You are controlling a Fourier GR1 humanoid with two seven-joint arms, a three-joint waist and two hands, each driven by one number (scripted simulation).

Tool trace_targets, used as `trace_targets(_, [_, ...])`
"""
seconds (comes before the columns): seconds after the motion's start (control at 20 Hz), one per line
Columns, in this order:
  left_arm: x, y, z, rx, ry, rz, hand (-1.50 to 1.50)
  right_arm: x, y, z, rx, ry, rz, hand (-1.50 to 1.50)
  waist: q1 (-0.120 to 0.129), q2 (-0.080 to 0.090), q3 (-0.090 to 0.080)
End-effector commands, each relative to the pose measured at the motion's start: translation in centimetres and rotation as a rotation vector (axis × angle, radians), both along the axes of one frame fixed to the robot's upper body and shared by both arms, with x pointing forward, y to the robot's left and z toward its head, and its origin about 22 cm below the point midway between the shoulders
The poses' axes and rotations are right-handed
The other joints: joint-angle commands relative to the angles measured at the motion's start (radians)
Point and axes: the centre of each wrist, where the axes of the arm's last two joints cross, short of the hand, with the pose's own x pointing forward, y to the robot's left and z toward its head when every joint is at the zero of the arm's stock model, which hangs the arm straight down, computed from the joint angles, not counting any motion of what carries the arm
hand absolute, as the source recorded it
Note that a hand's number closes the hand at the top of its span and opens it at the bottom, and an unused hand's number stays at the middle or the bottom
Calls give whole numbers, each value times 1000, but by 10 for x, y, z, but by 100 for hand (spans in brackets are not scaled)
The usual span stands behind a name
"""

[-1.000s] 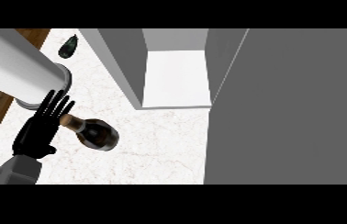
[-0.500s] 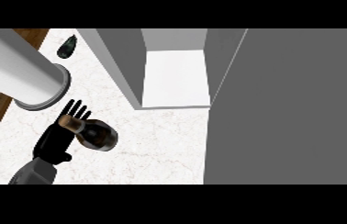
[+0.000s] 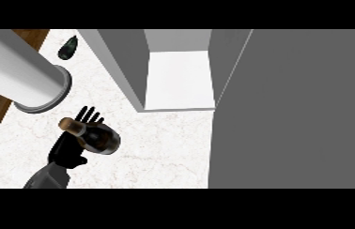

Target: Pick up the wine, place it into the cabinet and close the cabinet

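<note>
fingers (image 3: 88, 114): black, spread and pointing toward the top of the frame, showing just above and behind the bottle; the view does not settle whether they curl round it, so their state cannot be told.

left hand (image 3: 69, 150): black, in the lower left of the frame, palm close against the left side of the bottle; whether it actually grips cannot be told. grey forearm (image 3: 47, 179) enters from the lower left edge.

wine bottle (image 3: 98, 136): dark glass body, seen from steeply above, with a tan cork top (image 3: 71, 125) at its upper left end; lies beside the hand, lower left of the frame, well apart from the cabinet opening.

worktop (image 3: 159, 148): white, marbled, filling the lower middle and left of the frame; a strip of brown wood shows at the far left edge.

cabinet (image 3: 179, 78): grey walls, white inner floor, open toward the viewer, upper centre of the frame.

cabinet door (image 3: 284, 110): large plain grey panel, swung open, covering the right side of the frame.

white cylinder (image 3: 27, 78): large, with a grey rim, upper left.

small dark object (image 3: 68, 49): on the worktop at the upper left, near the cabinet's left wall; kind not clear.
</note>
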Motion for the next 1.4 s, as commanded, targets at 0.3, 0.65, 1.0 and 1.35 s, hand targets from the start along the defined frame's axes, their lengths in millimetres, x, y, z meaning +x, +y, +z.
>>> trace_targets(0.3, [14, -14, 0, -123, -92, 14, -150, -24, 8, 30, 31, -45, 31, -150, -1, 1, -1])
trace_targets(0.65, [13, -36, -9, -243, -98, -136, 150, -21, 2, 19, 28, -37, 37, -150, -7, 0, 0])
trace_targets(1.0, [19, -44, 3, -30, -202, -51, 150, -16, -1, 10, 24, -22, 9, -150, 14, -5, 2])
trace_targets(1.35, [-10, -36, 1, 412, -319, 229, 150, -22, 3, 19, 8, -25, 16, -150, 28, -11, 2])
